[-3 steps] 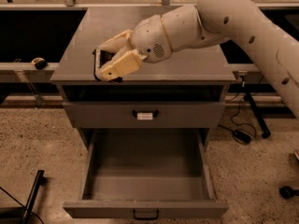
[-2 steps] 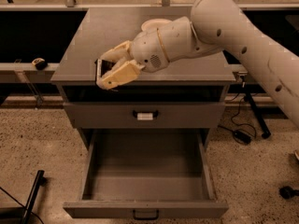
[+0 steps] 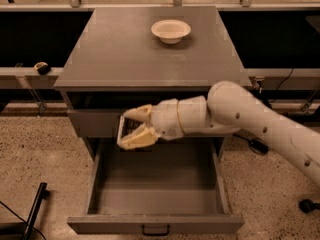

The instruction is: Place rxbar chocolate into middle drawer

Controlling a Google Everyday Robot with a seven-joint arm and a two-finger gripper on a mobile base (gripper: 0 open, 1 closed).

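My gripper hangs in front of the cabinet, just above the back left of the open middle drawer. Its cream fingers are shut on the rxbar chocolate, a small flat black bar with pale print, held on edge between them. The drawer is pulled far out, wide and grey with a deep plain interior and a small dark handle at its front. My white arm reaches in from the right.
A round white bowl stands at the back of the grey cabinet top. The closed upper drawer front sits behind my gripper. A small dark object lies on the left rail. A black pole leans at lower left.
My gripper has come down from the cabinet top's left part to the front of the cabinet, over the open drawer, still holding the bar. The bowl has come into view.
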